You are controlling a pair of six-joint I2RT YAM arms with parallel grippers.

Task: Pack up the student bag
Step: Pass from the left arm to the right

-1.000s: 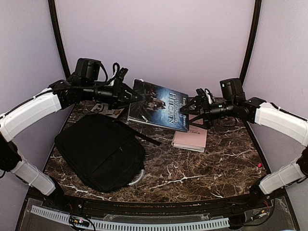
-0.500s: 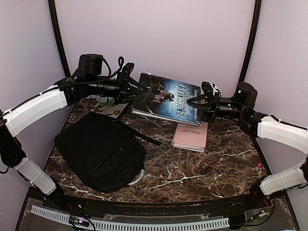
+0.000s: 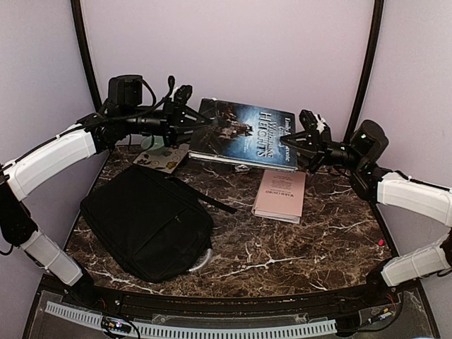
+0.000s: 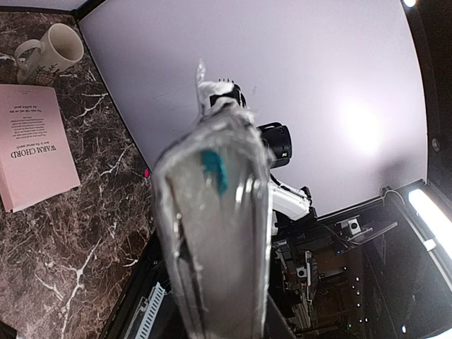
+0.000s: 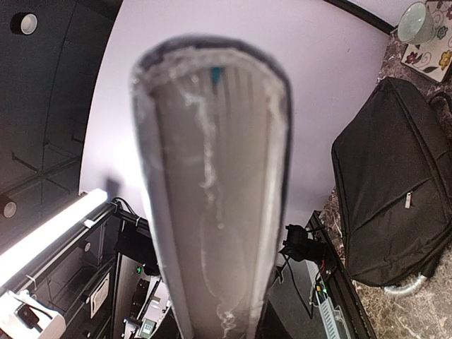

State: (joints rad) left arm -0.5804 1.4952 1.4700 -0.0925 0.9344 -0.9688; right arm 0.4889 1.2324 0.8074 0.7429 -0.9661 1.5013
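The student bag (image 3: 145, 222) lies flat and closed on the left of the marble table, its grey-white handle (image 3: 203, 260) toward the front; it also shows in the right wrist view (image 5: 392, 183). A blue hardback book (image 3: 244, 134) hangs in the air at the back, cover up. My left gripper (image 3: 192, 120) is shut on its left edge. My right gripper (image 3: 293, 141) is shut on its right edge. In each wrist view the book's page edge (image 4: 215, 240) (image 5: 212, 183) fills the space between the jaws and hides the fingers.
A pink book (image 3: 280, 194) (image 4: 32, 145) lies flat on the table under the raised book, right of the bag. A pale mug (image 4: 53, 48) (image 5: 417, 21) and a flowered card (image 3: 164, 159) sit at the back left by the wall.
The right gripper has closed on the blue book's right edge. Both arms have lifted the book higher and levelled it, a little farther back.
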